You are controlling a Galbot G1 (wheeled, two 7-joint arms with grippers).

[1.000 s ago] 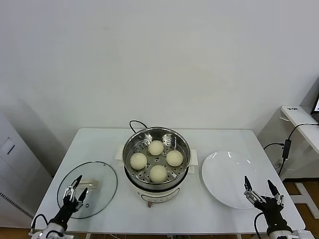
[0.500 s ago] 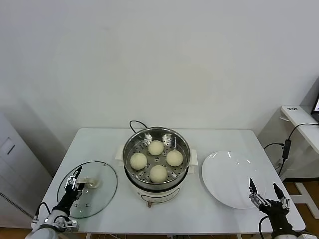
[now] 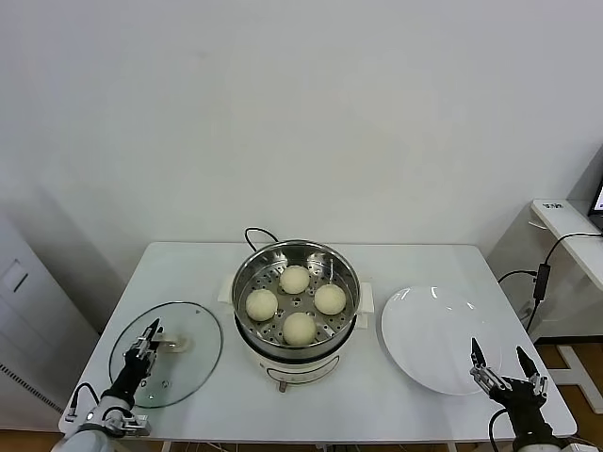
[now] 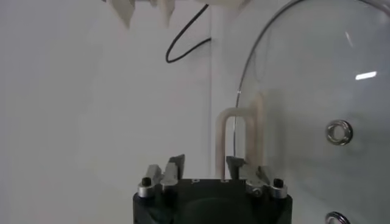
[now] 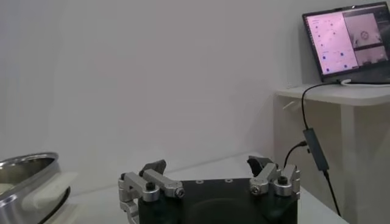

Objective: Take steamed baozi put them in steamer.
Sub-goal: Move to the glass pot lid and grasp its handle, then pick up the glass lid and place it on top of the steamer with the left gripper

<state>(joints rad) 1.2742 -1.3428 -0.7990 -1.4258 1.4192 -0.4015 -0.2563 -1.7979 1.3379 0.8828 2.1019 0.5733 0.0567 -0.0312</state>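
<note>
All four baozi (image 3: pixel 295 279) sit in steamer (image 3: pixel 297 292) — plate (image 3: pixel 435 350) bare; left claw (image 3: pixel 148 337) narrowed around lid handle (image 4: pixel 239 137), grip unclear; right claw (image 3: pixel 505 362) apart.

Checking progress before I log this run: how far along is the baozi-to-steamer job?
Done: all four steamed baozi sit on the perforated tray inside the steamer, and the plate is bare.
In hand: nothing carried. The left gripper is at the handle of the glass lid lying on the table; the handle stands between its jaws in the left wrist view.
Left: nothing to load. The right gripper waits open by the plate.
</note>
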